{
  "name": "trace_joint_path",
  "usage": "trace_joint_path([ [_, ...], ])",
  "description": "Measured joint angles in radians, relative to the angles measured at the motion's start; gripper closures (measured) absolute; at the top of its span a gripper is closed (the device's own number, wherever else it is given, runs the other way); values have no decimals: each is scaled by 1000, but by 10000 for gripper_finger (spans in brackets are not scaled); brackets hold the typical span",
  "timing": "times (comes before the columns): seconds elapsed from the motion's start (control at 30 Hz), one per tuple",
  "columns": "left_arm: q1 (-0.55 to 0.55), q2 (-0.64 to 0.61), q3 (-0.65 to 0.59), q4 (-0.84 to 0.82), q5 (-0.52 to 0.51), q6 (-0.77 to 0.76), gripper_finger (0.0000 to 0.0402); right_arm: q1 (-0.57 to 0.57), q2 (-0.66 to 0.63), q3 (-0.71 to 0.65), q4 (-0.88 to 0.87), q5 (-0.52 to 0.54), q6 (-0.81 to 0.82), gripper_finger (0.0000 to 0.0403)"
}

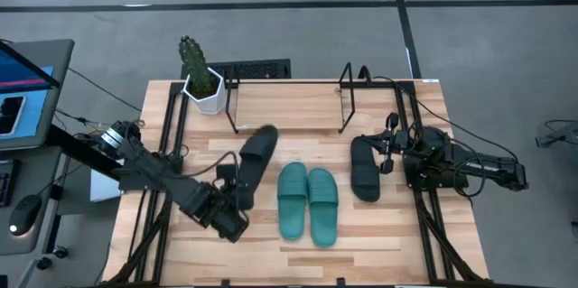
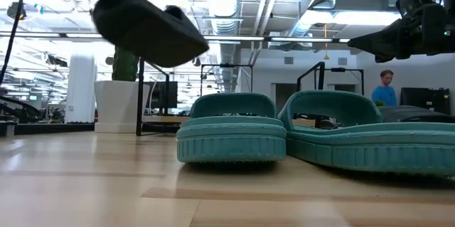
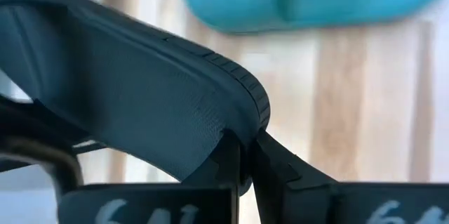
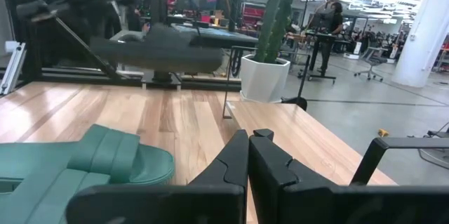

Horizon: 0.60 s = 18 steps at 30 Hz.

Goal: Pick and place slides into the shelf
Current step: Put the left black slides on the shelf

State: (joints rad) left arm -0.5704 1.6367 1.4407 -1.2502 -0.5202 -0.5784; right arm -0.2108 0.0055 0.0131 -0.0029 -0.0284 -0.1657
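My left gripper (image 1: 237,194) is shut on a black slide (image 1: 255,157), which hangs in the air left of two teal slides (image 1: 307,202) lying side by side, soles down, on the wooden table. The low view shows this black slide (image 2: 149,31) well above the tabletop. A second black slide (image 1: 365,169) lies flat at the right. Just beyond it my right gripper (image 1: 386,148) is shut and touches nothing. The shelf (image 1: 233,112), thin black rods, stands at the far middle of the table. My left gripper pinches the black slide's sole edge (image 3: 235,129) at its near end between the two fingers (image 3: 280,171). The fingers slant down from the table's near left. The slide is lifted clear of the table and reaches from the fingers toward the far edge.
A cactus in a white pot (image 1: 203,88) stands at the far left corner beside the shelf. Black arm frames run along both table sides. Bare wood lies between the slides and the shelf. A person (image 2: 386,88) stands in the room beyond.
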Motion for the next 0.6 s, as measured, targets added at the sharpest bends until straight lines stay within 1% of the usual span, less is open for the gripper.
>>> trace_joint_path([
  [0.13, 88, 0, 78, -49, -6, 28, 401, 0, 0, 0, 0, 0, 0, 403],
  [0.33, 235, -1, 174, -63, 18, 146, 401, 0, 0, 0, 0, 0, 0, 403],
  [0.47, 344, -1, 201, -92, 38, 189, 401, 0, 0, 0, 0, 0, 0, 403],
  [0.6, 459, -1, 202, -103, 57, 255, 401, 0, 0, 0, 0, 0, 0, 403],
])
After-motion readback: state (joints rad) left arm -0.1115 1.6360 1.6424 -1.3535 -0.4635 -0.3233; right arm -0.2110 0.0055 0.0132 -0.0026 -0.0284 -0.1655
